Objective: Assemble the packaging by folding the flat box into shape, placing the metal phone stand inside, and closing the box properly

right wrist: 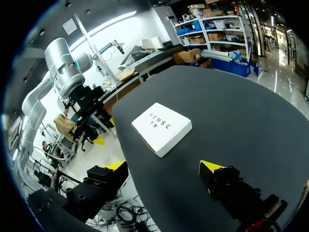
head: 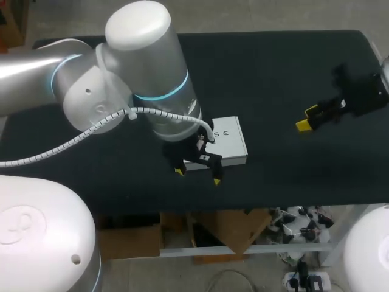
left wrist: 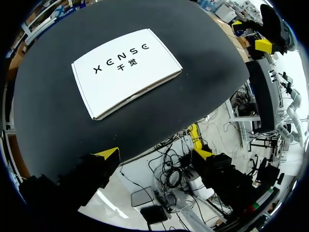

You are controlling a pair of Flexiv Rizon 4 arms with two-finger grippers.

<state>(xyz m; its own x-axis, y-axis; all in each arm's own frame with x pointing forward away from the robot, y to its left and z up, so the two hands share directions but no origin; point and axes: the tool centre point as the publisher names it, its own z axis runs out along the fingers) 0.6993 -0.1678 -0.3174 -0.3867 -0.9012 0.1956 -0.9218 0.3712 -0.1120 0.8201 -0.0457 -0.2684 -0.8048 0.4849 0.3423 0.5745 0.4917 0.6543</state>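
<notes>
step: closing looks done, stand unseen | white box (head: 225,141) shut, flat on surface (head: 273,73), frame centre | left tool (head: 197,176) spread, empty, at box's lower edge | right tool (head: 307,118) spread, empty, frame right | next: probably check the lid is flush, then withdraw

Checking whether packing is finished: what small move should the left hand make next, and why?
Probably lift the left hand straight up and clear. The white box lies flat on the table with its lid shut. The left hand is open and empty by the box's near edge, touching nothing, and the right hand hangs open far off to the side.
</notes>
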